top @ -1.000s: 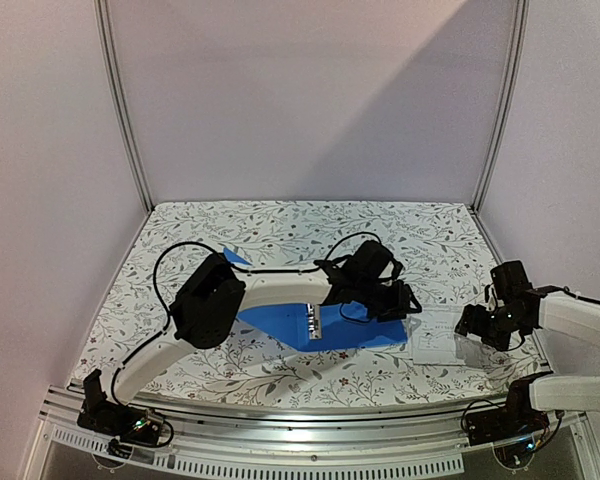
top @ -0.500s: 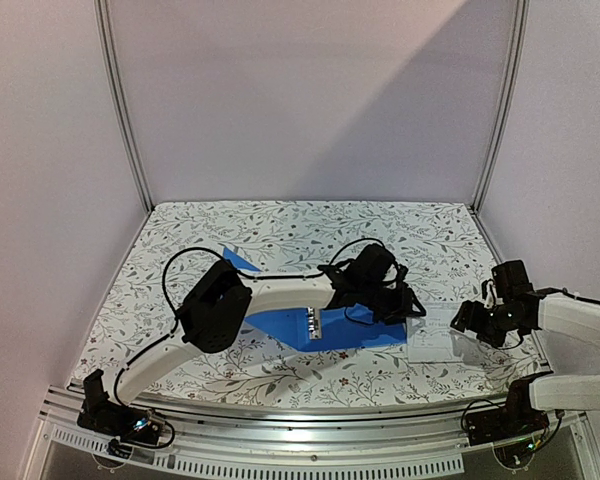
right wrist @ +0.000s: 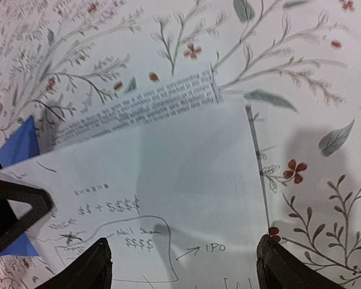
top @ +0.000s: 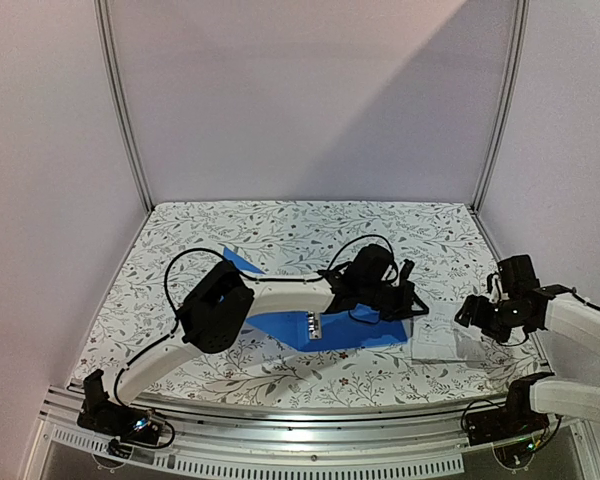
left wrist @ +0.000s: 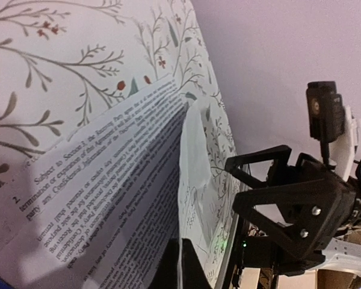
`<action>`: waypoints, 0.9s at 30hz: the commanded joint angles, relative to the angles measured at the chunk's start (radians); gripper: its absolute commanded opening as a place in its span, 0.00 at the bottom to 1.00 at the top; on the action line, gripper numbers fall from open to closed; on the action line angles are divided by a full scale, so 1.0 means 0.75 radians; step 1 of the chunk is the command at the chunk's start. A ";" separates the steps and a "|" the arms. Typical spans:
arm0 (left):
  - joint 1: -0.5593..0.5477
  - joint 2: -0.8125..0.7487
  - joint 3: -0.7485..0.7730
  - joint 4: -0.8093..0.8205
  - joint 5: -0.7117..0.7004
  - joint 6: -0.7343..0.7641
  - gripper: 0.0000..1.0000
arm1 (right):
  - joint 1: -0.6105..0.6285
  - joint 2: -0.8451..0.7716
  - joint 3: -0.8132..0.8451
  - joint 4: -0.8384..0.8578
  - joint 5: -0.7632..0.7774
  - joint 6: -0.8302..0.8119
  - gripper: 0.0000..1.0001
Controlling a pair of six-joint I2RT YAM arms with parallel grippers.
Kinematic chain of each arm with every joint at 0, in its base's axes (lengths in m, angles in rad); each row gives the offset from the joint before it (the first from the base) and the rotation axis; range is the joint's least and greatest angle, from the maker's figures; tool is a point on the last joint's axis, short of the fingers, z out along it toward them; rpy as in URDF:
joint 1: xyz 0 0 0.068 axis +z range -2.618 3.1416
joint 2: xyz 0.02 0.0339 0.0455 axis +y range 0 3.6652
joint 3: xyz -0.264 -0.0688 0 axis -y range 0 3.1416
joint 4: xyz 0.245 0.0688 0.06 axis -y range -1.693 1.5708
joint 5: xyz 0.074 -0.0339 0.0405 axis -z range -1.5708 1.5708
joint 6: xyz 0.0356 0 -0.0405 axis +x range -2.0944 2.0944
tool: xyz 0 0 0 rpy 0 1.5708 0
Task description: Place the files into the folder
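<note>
The smooth blue folder (top: pixel 275 325) lay open on the floral table (top: pixel 280 230), partly hidden under the left arm (top: pixel 280 292). Beside it, the left gripper (top: pixel 412 310) pinched shut on the left edge of the files (top: pixel 442 342), thin printed sheets, one curling upward. The right gripper (top: pixel 472 318) hung wide open over them, holding nothing.

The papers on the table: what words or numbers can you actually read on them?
"Subject to Section 2, the Receiving Party": on the printed sheet.
"termination or expiration of this Agreement": same sheet; its other lines are too blurred.
"$$ + $$$$": handwritten on the top sheet.
"$$$$": inside the drawn loop there.
"IPO": beside an arrow there.
The scrawl above "$$$$" looks roughly like "Nail Sam".
</note>
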 commanded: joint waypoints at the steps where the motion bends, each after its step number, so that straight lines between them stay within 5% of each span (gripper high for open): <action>1: -0.014 -0.116 -0.033 0.212 0.079 0.044 0.00 | 0.004 -0.091 0.110 -0.055 0.076 -0.045 0.82; 11: 0.014 -0.303 -0.122 0.195 0.171 0.203 0.00 | 0.003 -0.150 0.245 0.064 0.061 -0.096 0.85; 21: 0.133 -0.729 -0.478 -0.155 0.150 0.627 0.00 | 0.003 -0.161 0.136 0.486 -0.388 -0.107 0.85; 27: 0.171 -0.929 -0.578 -0.445 0.115 0.950 0.00 | 0.005 -0.099 0.000 0.984 -0.765 -0.019 0.84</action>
